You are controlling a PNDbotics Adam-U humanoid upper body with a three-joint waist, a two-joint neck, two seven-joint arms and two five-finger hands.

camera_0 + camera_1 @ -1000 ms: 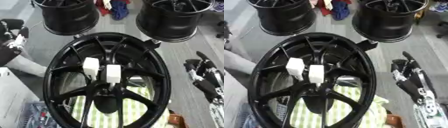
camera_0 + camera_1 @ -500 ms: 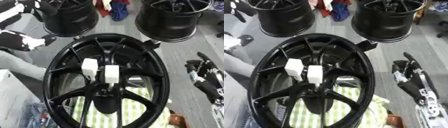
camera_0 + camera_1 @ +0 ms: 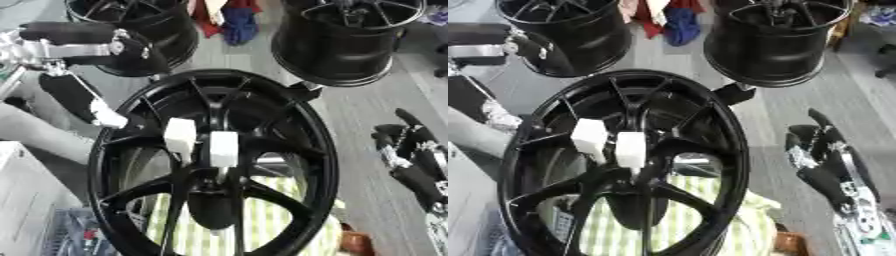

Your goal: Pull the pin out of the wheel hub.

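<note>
Left eye view: my left hand (image 3: 87, 102) has its fingers extended, tips hovering over the wheel hub (image 3: 214, 165) rim's upper left. My right hand (image 3: 824, 160), fingers relaxed, idles right of it. Two white pins (image 3: 201, 142) sit on the spokes above its centre.

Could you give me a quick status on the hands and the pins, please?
Left hand over the wheel hub rim, not gripping it. Right hand idle, open, beside it. Two white pins seated in the spokes, untouched.

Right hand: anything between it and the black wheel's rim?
Nothing: only bare grey floor separates the right hand from the black spoked wheel, clearest in the right eye view.
</note>
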